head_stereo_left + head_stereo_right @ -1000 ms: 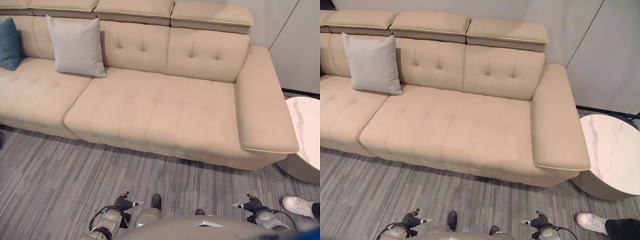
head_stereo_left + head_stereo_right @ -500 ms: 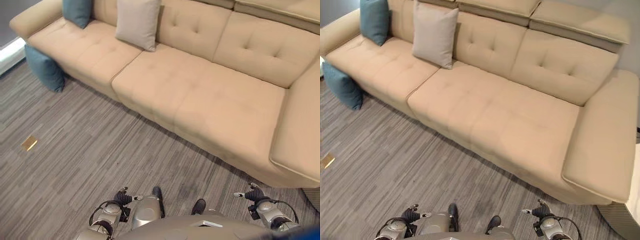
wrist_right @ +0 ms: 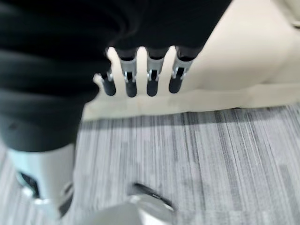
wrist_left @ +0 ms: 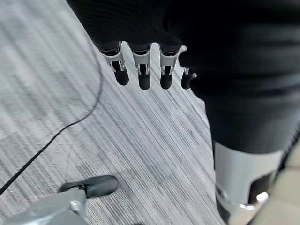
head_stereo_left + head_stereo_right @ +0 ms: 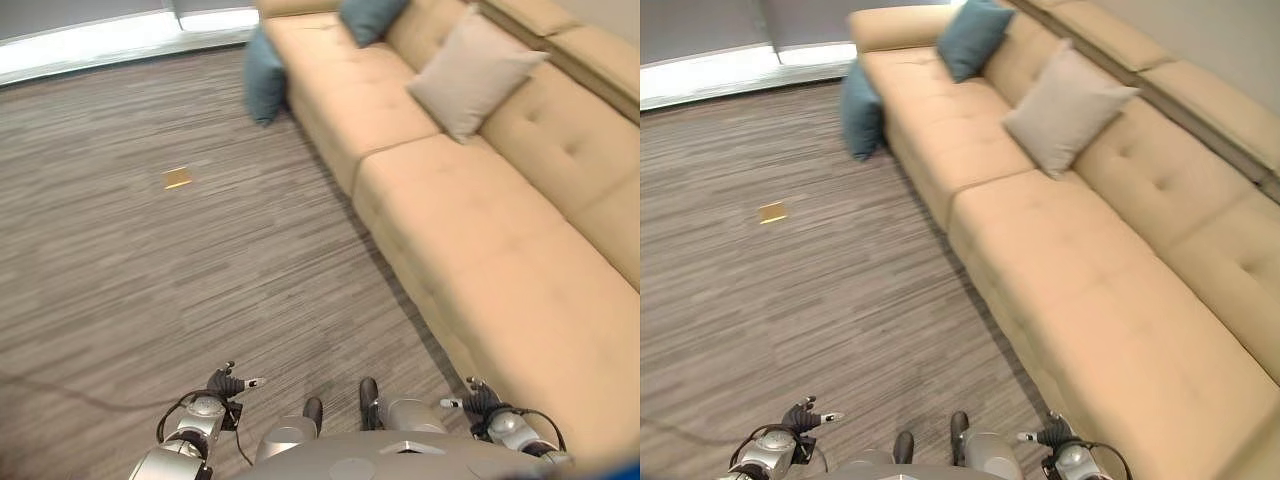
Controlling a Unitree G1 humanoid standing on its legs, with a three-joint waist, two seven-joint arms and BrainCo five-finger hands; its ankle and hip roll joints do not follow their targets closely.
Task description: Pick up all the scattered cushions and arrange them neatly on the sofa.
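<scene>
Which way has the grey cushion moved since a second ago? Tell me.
No. The grey cushion leans on the same sofa backrest, at the seat seam; the camera turned.

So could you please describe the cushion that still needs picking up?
Follow the beige sofa to its far end. A teal cushion stands on the floor there, against the sofa's front. The other teal cushion and the grey cushion are on the seat.

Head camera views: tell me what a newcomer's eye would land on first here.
The long beige sofa runs up the right side, with a light grey cushion and a teal cushion leaning on its backrest. A second teal cushion stands on the carpet against the sofa's front near the far end, not on the seat. The left hand and right hand hang open and empty.
</scene>
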